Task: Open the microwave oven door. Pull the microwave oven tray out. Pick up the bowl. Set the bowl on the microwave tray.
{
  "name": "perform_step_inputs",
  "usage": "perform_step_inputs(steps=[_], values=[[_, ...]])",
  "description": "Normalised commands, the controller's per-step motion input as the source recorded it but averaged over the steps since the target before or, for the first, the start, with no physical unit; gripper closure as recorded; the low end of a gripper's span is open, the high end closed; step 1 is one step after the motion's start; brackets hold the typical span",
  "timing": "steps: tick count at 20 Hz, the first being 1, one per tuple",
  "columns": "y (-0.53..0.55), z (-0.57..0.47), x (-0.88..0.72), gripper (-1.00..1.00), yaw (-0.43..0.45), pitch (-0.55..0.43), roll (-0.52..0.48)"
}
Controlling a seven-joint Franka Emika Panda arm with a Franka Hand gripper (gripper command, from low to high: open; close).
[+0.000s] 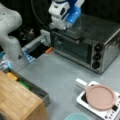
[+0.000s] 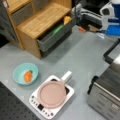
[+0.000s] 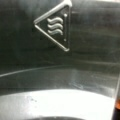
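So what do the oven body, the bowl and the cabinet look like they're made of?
The microwave oven: likely brushed metal, with a silver-grey sheen and an embossed heat triangle in the wrist view. The bowl: smooth pale teal, plastic or glazed ceramic; cannot tell which. The cabinet: wood or wood veneer, with a warm tan grain.

White arm (image 1: 8,30) links, blue-and-white wrist, black cable trailing upward.

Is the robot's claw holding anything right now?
It cannot be told. In a front view the claw sits at the top front edge of the microwave oven, by the microwave oven door, fingers hidden.
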Motion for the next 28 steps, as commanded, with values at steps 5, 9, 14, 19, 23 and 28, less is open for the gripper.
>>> perform_step_inputs(steps=[5,9,14,19,23,28], values=[[0.08,-0.12,0.05,-1.0,-0.122,-0.021,0.153],[0.0,-0.15,0.0,-1.0,-0.089,-0.037,0.163],[0.04,-0.19,-0.05,-1.0,-0.096,-0.068,0.166],[0.08,-0.17,-0.11,-1.0,-0.089,-0.102,0.154],[0.1,-0.22,-0.16,-1.0,-0.075,-0.137,0.168],[0.06,-0.29,-0.18,-1.0,-0.053,-0.168,0.198]])
